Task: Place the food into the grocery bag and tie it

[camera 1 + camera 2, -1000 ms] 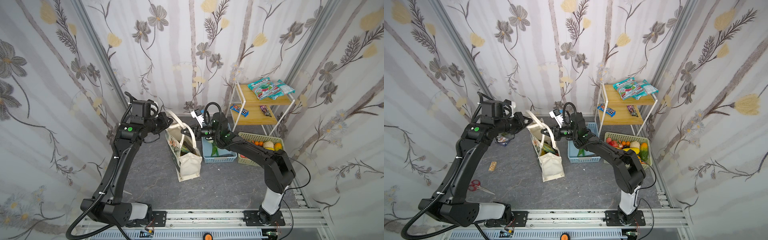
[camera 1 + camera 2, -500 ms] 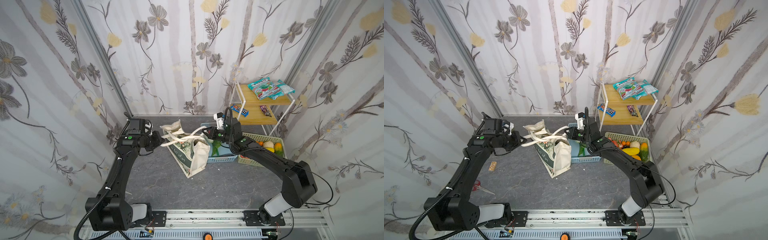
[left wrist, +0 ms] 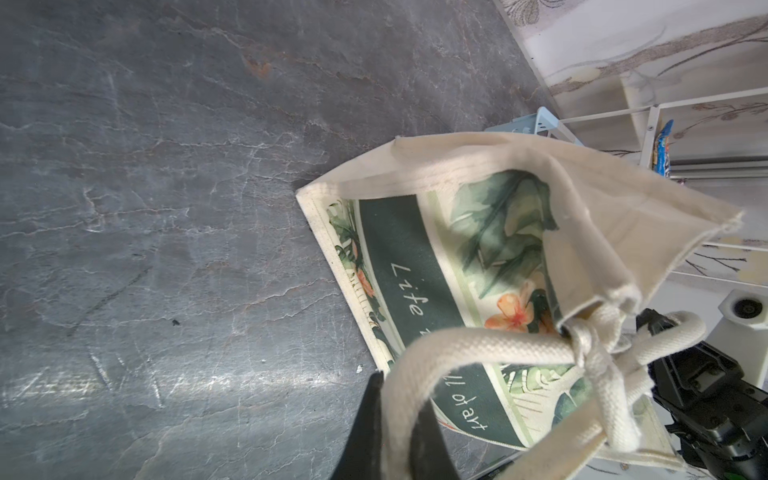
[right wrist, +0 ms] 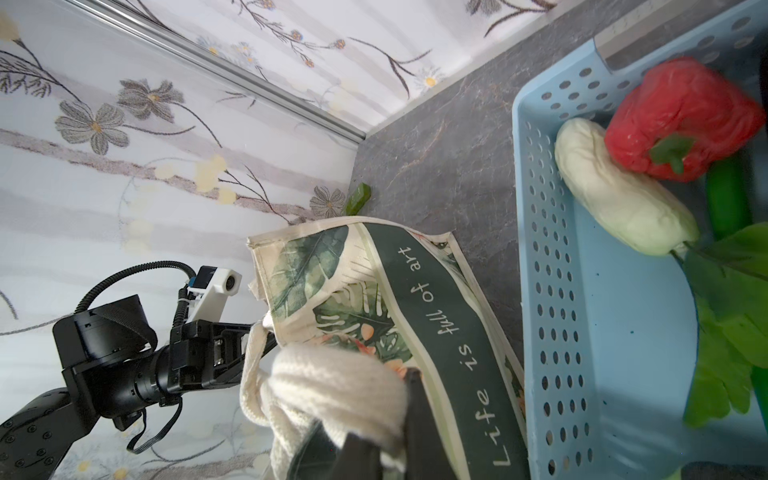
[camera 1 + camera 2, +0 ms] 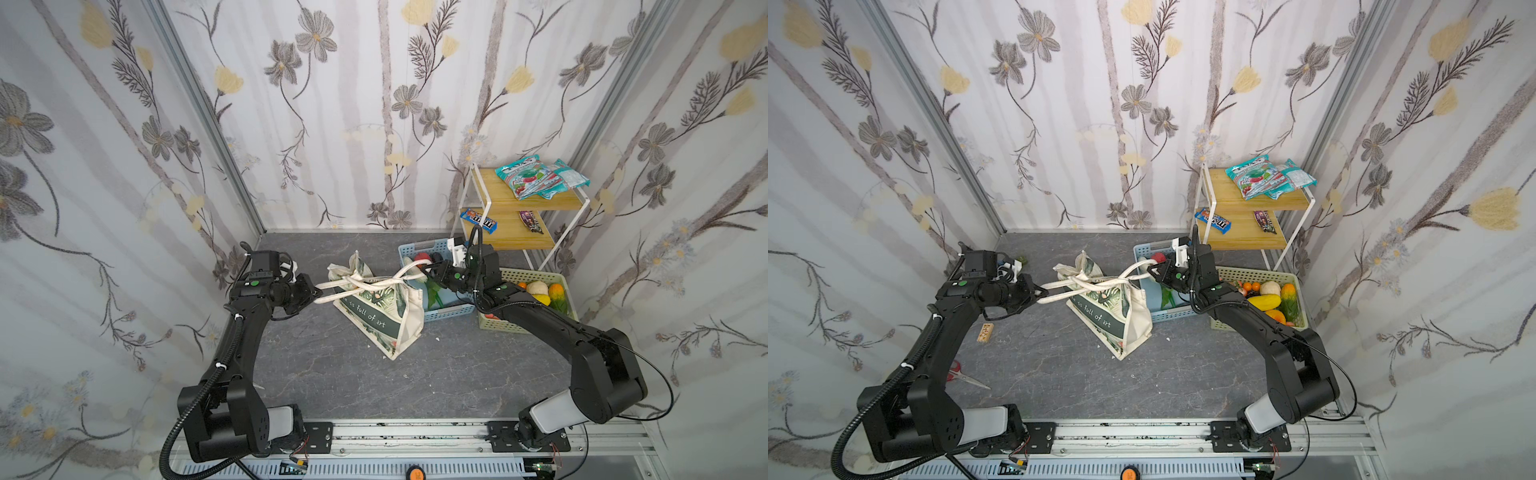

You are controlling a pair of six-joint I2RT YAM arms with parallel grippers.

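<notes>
**gearhead42:** so where's the bag sitting right now? and what are your tools doing?

**me:** I've got the cream canvas tote bag, leaf print with a dark green lettered band, slumped at a tilt on the dark grey stone-look table, between my two arms. Its right side is up against the light blue perforated plastic basket. My left tool is pinched narrow on one cream loop handle. My right tool is clamped down on the other cream loop handle. The two handles cross in a knot over the bag's mouth and stretch out taut to either side.

**gearhead42:** and the food?

**me:** Can't see inside the bag from any camera, so no idea what's in there. My right wrist view shows a red toy pepper, a long white toy vegetable and a leafy green toy lying in the blue basket. Orange and yellow toy fruits sit in the pale yellow perforated basket, just to the right of the blue one.
</notes>
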